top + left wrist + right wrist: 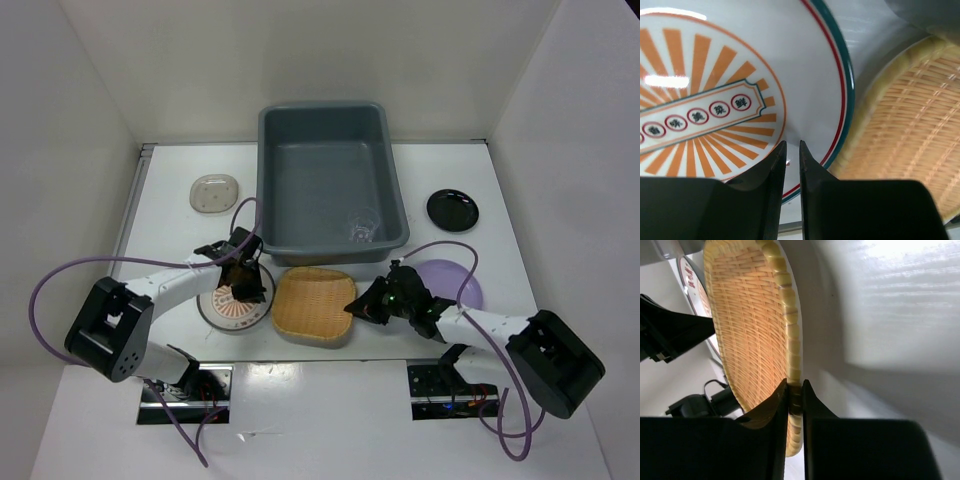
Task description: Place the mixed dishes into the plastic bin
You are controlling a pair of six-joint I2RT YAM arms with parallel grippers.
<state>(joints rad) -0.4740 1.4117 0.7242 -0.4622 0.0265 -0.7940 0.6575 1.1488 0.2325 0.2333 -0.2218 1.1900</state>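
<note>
- Right claw [795, 382] is closed down on the square woven bamboo tray [313, 305]. The tray's rolled edge is pinched between its two fingers at the tray's 3 o'clock side.
- Left claw [792, 144] is nearly closed, with only a thin slit between its fingers. Its tips are over the rim of the clear-rimmed plate with orange sunburst [715, 100], at the plate's 3 o'clock edge. I cannot tell whether it has hold of that rim.
- Sunburst plate and tray lie side by side on the table [330, 420], the plate at the tray's 9 o'clock, their edges touching or nearly so.
- Plastic bin [268, 180] stands at the tray's 12 o'clock, just beyond it.
- Clear glass cup [363, 228] is upright inside the bin, in the bin's 5 o'clock corner.
- Small beige dish [215, 192] is on the table at the bin's 9 o'clock.
- Small black dish [453, 209] is at the bin's 3 o'clock.
- Lilac round plate [458, 283] lies at the tray's 3 o'clock, partly hidden by the right arm.
</note>
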